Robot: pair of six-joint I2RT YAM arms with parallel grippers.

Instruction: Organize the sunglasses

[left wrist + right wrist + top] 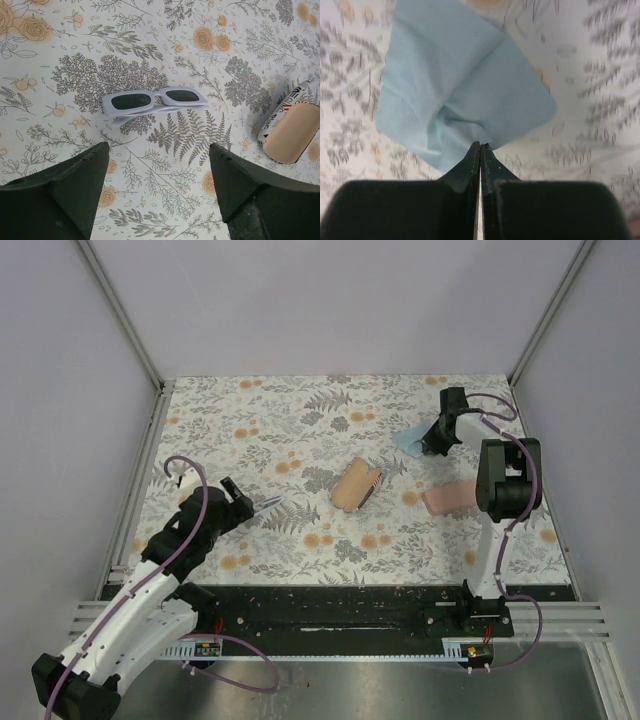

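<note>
The pale-framed sunglasses are seen lying folded, lenses up, on the floral table cover, at about 9 o'clock from the table's middle in the overhead view. Just short of them, at their 6 o'clock in the left wrist view, the left gripper is held with its jaws wide apart and nothing between them; the sunglasses are not touched. At 3 o'clock of the sunglasses a printed case is found, its tan inside showing. A pink case lies at 3 o'clock of that. At 2 o'clock of the printed case, a blue cloth is pinched at its puckered edge by the right gripper, whose jaws are pressed together.
</note>
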